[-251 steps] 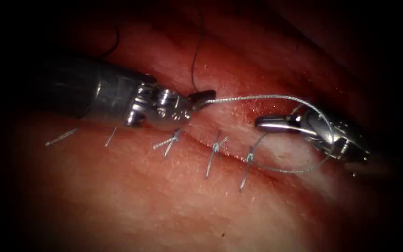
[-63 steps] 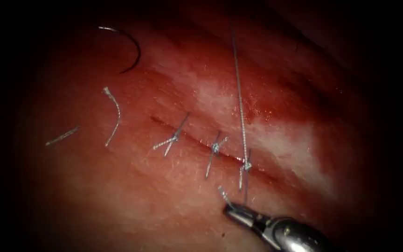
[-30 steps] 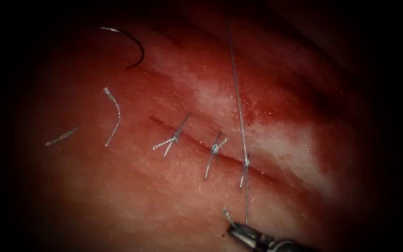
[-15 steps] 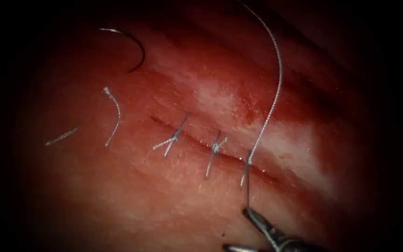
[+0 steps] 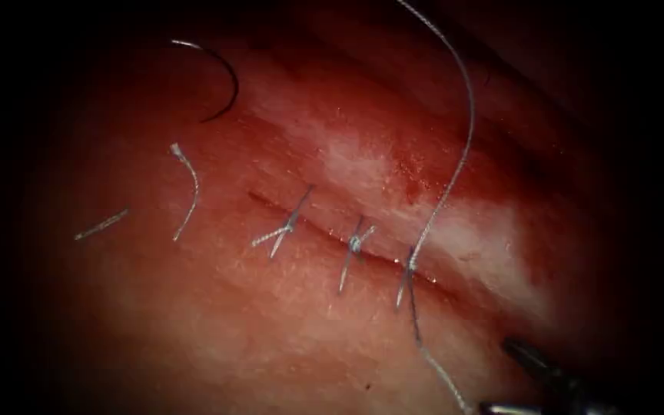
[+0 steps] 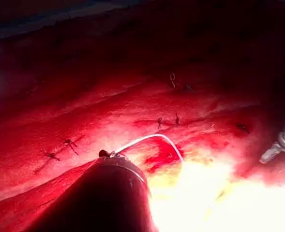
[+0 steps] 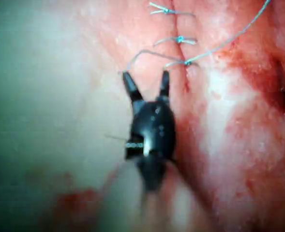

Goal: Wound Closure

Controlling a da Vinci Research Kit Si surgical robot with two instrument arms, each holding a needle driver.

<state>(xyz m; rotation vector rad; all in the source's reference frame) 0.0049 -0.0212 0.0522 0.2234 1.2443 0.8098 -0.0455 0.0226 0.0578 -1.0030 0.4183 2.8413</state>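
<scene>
Gaping right claw [image 7: 145, 79] holds nothing; needle [image 5: 217, 73] lies free left of cut [image 5: 332, 238].

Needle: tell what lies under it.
Bare tissue, left of the cut; the needle lies loose on it. The strip beneath its curve is bare. Right tool jaws open, empty. Left tool hold is hidden.

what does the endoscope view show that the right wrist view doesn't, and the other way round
Endoscope view: the needle lying on the tissue left of the cut, held by no tool, and two cut ends of thread. Right wrist view: the dark body of the right tool. Both: three stitches, the long thread, and that tool's open fingers, holding nothing.
</scene>
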